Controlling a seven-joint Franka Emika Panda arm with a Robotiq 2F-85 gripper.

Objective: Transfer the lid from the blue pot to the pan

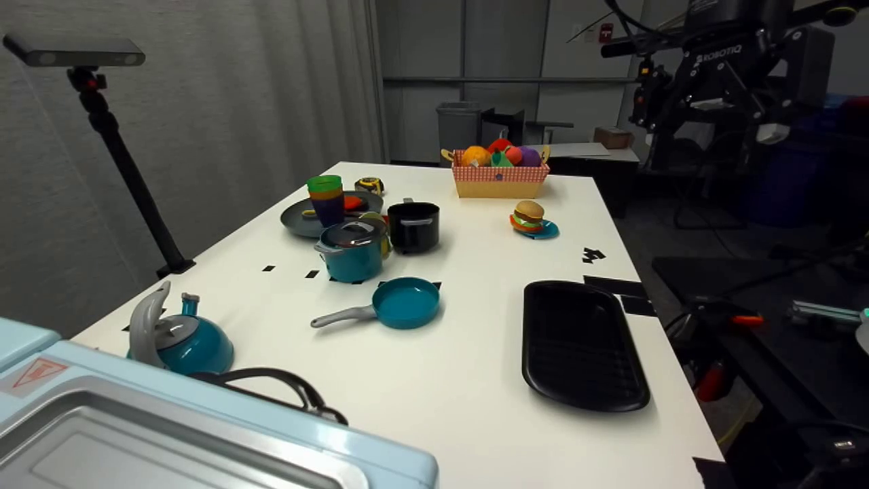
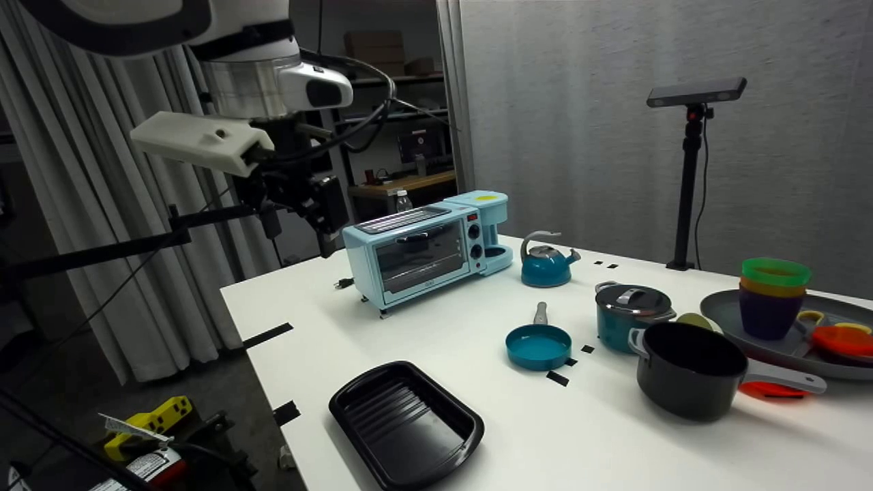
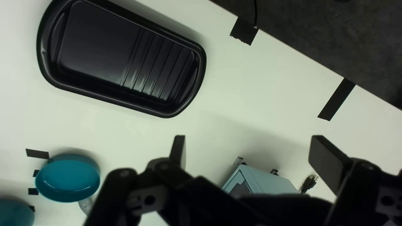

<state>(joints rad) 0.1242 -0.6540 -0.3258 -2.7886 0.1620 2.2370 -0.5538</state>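
Observation:
The dark grey lid point(image 1: 356, 232) point(image 2: 634, 298) sits on the blue pot point(image 1: 353, 263) point(image 2: 616, 329) in both exterior views. Part of a teal side, apparently the blue pot point(image 3: 14, 213), shows in the wrist view's lower left corner; the lid is out of view there. The teal pan point(image 1: 406, 303) point(image 2: 539, 348) point(image 3: 67, 180) stands on the table near the pot, with nothing in it. My gripper point(image 3: 248, 147) is open and empty, its fingers wide apart. It hangs high above the table edge point(image 1: 706, 146) point(image 2: 300, 232), well away from pot and pan.
A black tray point(image 1: 580, 346) point(image 2: 407, 426) point(image 3: 125, 56) lies near the pan. A black pot point(image 1: 414, 229) point(image 2: 692, 372) stands close beside the blue pot. A light blue toaster oven point(image 2: 423, 252) point(image 3: 267, 180) and a blue kettle point(image 1: 197, 345) point(image 2: 545, 267) are also on the table.

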